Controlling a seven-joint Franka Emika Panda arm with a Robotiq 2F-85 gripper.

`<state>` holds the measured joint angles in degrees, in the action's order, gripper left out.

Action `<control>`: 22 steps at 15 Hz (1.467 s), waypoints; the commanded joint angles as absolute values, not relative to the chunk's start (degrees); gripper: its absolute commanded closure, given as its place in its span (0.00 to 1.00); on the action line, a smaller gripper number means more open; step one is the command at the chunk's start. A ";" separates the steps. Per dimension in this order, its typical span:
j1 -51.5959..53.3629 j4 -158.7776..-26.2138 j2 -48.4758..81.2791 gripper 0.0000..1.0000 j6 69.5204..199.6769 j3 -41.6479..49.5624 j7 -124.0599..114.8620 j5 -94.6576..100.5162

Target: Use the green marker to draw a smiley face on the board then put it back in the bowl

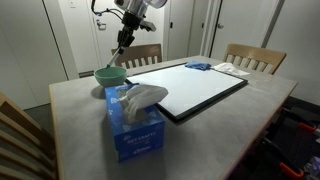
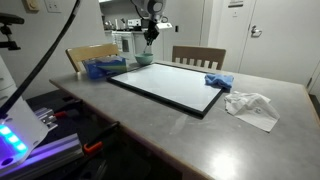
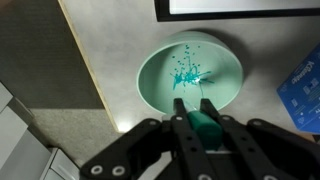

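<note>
- Hanging over the bowl point(image 3: 155, 85), just off a corner of the board point(image 1: 190, 88), the gripper point(image 3: 193, 104) is clamped on the green marker point(image 3: 207, 125).
- The grey table point(image 1: 70, 105) carries the board; a blue tissue box point(image 1: 135, 125) sits near one end of it, a blue cloth point(image 2: 218, 81) at the opposite end.
- Wooden chairs point(image 1: 250, 58) stand beyond the board.

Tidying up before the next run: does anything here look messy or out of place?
Yes: teal ink specks mark the inside of the bowl, and a crumpled white tissue lies loose beside the board.
</note>
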<state>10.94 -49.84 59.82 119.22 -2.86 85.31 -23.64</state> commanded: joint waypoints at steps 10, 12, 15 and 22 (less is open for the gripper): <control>17.05 -57.65 47.18 0.95 104.20 11.38 58.81 -9.57; 16.48 -59.62 46.06 0.95 103.05 11.70 58.16 -10.16; 15.97 -63.69 44.48 0.95 102.93 12.46 57.53 -10.93; 9.18 -75.43 40.36 0.95 111.02 3.11 52.70 0.13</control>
